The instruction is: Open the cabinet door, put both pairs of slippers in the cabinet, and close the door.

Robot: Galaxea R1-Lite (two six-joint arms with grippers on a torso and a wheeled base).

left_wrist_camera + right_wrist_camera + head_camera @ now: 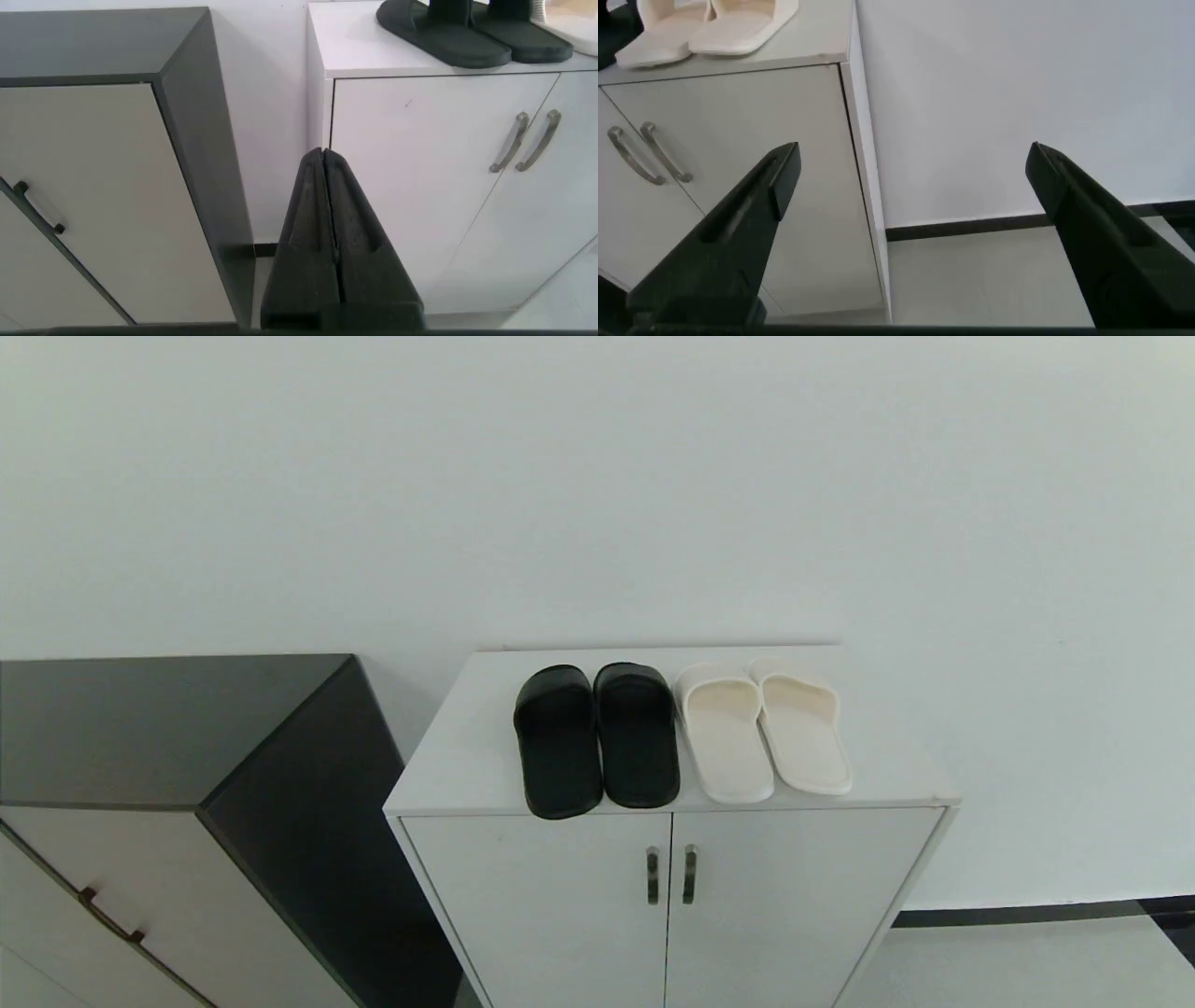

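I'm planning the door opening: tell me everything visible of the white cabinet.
The white cabinet is a plain box with a smooth, matte finish and flat top. Its two doors are shut, meeting at the middle, each with an upright metal bar handle beside the seam. It stands against the wall. The black slippers and cream slippers lie side by side on top, heels toward the front. A dark cabinet stands apart on the robot's left.

Left hand [323, 159] with fingers [306, 219] pressed flat together, right hand [913, 154] with fingers spread wide apart
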